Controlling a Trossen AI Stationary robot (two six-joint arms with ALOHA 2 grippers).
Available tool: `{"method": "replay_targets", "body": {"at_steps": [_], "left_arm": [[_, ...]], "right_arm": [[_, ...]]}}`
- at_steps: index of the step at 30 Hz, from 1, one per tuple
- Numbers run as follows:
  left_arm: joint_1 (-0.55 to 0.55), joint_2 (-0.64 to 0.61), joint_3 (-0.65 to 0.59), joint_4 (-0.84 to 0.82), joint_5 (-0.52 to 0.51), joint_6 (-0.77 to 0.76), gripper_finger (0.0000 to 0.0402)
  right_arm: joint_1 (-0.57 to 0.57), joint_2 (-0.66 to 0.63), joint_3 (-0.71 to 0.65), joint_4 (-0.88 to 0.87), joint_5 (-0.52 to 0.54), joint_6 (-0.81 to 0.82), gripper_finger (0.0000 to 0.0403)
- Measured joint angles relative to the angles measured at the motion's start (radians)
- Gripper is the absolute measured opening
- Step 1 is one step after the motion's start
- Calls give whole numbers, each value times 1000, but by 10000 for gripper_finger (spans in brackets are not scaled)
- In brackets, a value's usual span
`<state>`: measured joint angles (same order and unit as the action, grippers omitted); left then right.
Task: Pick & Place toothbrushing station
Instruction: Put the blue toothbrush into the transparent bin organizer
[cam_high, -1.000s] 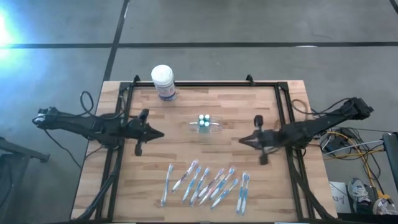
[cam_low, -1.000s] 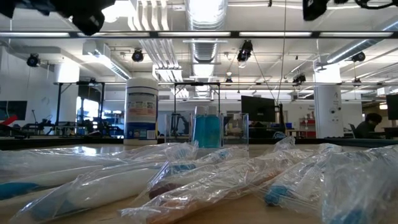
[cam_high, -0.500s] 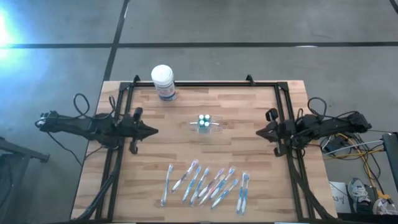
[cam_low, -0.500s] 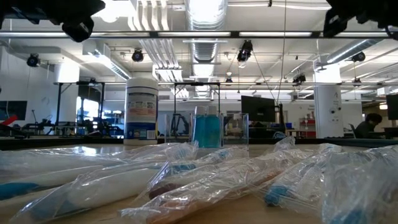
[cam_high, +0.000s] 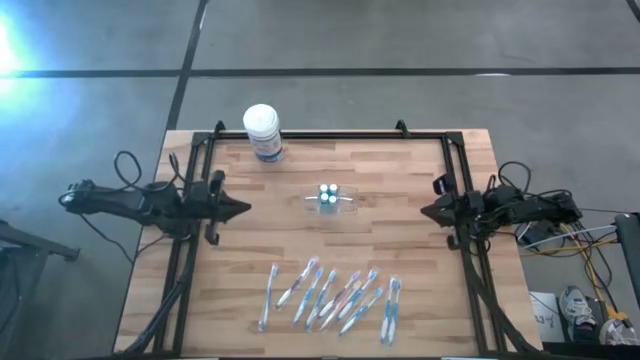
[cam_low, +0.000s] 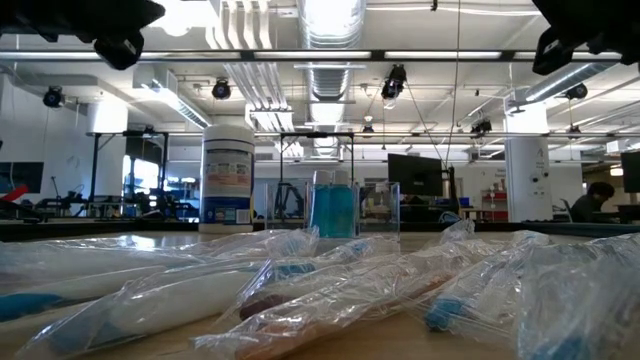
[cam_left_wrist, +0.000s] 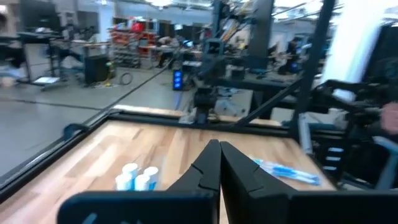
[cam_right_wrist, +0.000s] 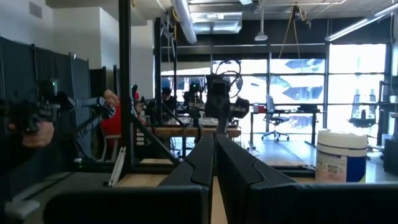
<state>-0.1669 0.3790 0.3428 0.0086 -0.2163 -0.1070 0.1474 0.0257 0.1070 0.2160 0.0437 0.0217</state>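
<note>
The toothbrushing station, a small see-through holder with blue-and-white pieces standing in it, rests on its base near the table's middle; the low view shows the station upright. My left gripper hovers shut at the left side of the table, pointing level toward the station, and holds nothing. My right gripper hovers shut at the right side, facing the station and holding nothing. In their wrist views the left gripper and the right gripper each show their fingers together.
A white tub with a blue label stands at the far left of the table. Several wrapped toothbrushes lie in a row near the front edge. A black frame runs along the table's sides and far edge.
My right gripper has drawn back toward the table's right edge, staying shut. My left gripper has pulled back slightly toward the left edge. The station has stayed where it was.
</note>
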Motion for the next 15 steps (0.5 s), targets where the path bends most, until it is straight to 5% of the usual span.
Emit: {"method": "replay_targets", "body": {"at_steps": [15], "left_arm": [[0, 1, -141, 71, -35, 12, 3]], "right_arm": [[0, 1, -51, 37, 1, -81, 13]]}}
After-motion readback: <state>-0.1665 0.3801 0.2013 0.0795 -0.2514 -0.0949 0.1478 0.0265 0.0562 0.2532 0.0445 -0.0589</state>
